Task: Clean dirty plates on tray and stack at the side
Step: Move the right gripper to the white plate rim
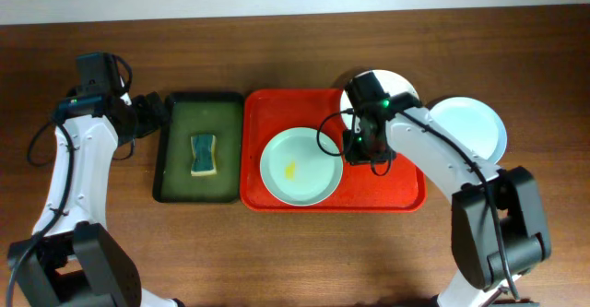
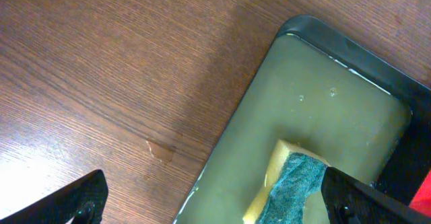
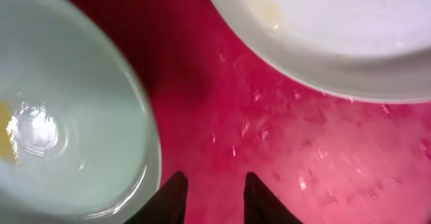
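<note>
Fingertips [image 3: 176, 196] of the right gripper [image 3: 214, 197] stand slightly apart with nothing between them, low over a bare, wet-looking patch of the large red rectangular plastic tray [image 1: 277, 104]. Just left of them lies the round pale green plate [image 1: 300, 167], flat on the tray with a small yellow smear [image 1: 291, 170] near its middle. Just beyond them, at the tray's far right corner, is the round white plate [image 3: 337, 29], faintly stained and mostly hidden under the arm from overhead.

Judged from this pose, the jaws sit between two rims and line up with neither. Closing here would pinch air, and a sideways reach could clip the green plate's edge and tip it, or push the white plate over the tray's rim. The damp tray would probably let either plate slide.

The round pale blue plate [image 1: 470, 127] rests on the brown wooden table [image 1: 277, 252], right of the tray. Far left, the left gripper [image 2: 212, 190] is spread wide at the edge of the narrow dark green tray [image 1: 175, 141], which holds the yellow and green sponge [image 1: 203, 153]. Nothing blocks that sponge.
</note>
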